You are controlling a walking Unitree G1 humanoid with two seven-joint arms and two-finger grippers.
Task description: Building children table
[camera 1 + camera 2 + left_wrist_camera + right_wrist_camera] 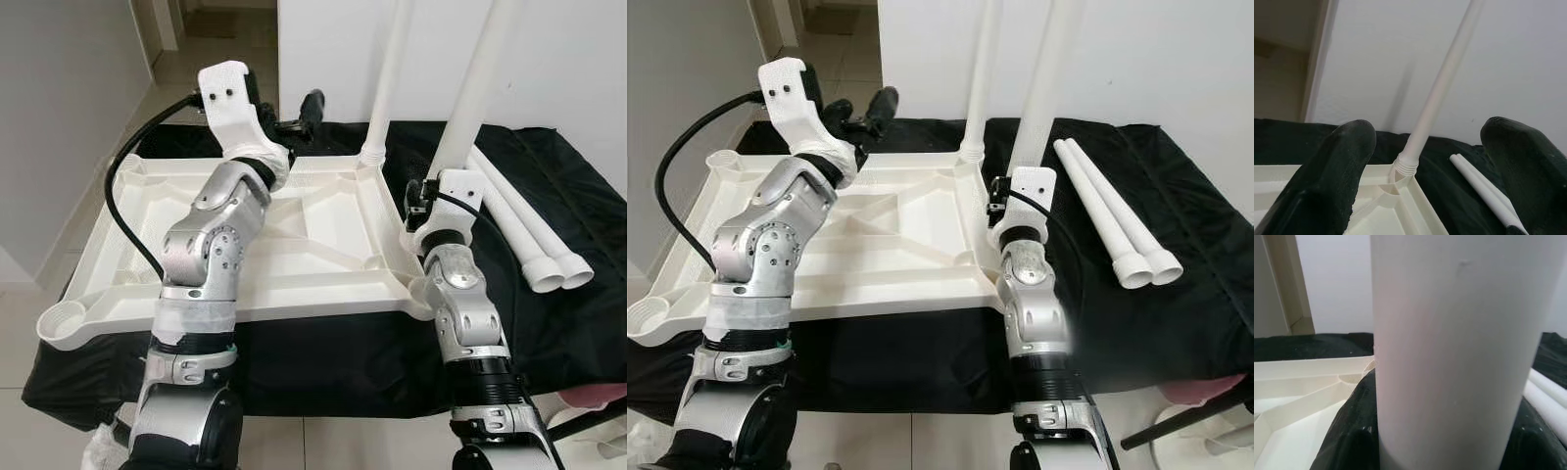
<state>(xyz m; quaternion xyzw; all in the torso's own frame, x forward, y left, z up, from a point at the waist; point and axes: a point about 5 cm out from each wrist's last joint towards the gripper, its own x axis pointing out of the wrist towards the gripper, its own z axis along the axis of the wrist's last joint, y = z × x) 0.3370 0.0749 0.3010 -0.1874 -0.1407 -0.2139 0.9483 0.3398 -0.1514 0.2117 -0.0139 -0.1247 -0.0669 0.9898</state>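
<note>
At the tabletop's [323, 211] near right corner a white leg [475, 93] is pinched upright by the right gripper [1019, 201] | left gripper [294, 122] held spread over the far edge | second leg [387, 78] seated in the far right corner.

Cream-white tabletop [323, 264], lying upside down, plain and unpatterned, ribs the same pale cream. Beneath it a black cloth [323, 362], solid, no print. Two upright legs [392, 73] are clean white, as are the two spare legs [1107, 211] lying on the black cloth. The arms show brushed silver with white wrist housings; the left gripper [1420, 161] has matte black fingers [1332, 176]. A black cable [122, 196] loops over the cream. White wall [568, 59], pale beige floor tiles [20, 323].
</note>
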